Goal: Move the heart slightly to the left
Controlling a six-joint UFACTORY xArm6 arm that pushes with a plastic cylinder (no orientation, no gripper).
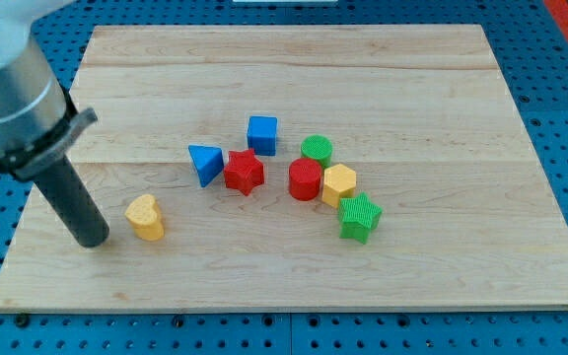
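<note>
Blue pegboard surrounds a pale wooden table (294, 59), planks running left-right; a red strip shows in the view's top right corner.

Only one camera view. Arm comes in from the view's top left: a grey cylinder, then a straight dark rod slanting down to my tip (94, 240), resting on the wood near the lower left corner of the table. No hand on this arm, just the rod, so nothing to call apart or together.

Yellow heart (145, 217) sits at about 2–3 o'clock from my tip, just beside it, a thin gap visible, not touching as far as I can tell. Heart stands alone, well apart from the other blocks.

Cluster sits at mid-table, at about 2 o'clock from the heart:
- blue triangle (205, 163), leftmost
- red star (245, 173) just beside it at 3 o'clock, seems to touch
- blue cube (262, 134) at 1 o'clock from the red star, close
- green cylinder (316, 150) further right
- red cylinder (305, 179) at 7 o'clock from the green one, touching or nearly
- yellow hexagon (339, 184) against the red cylinder at 3 o'clock
- green star (359, 216) at 5 o'clock from the hexagon, touching it
</note>
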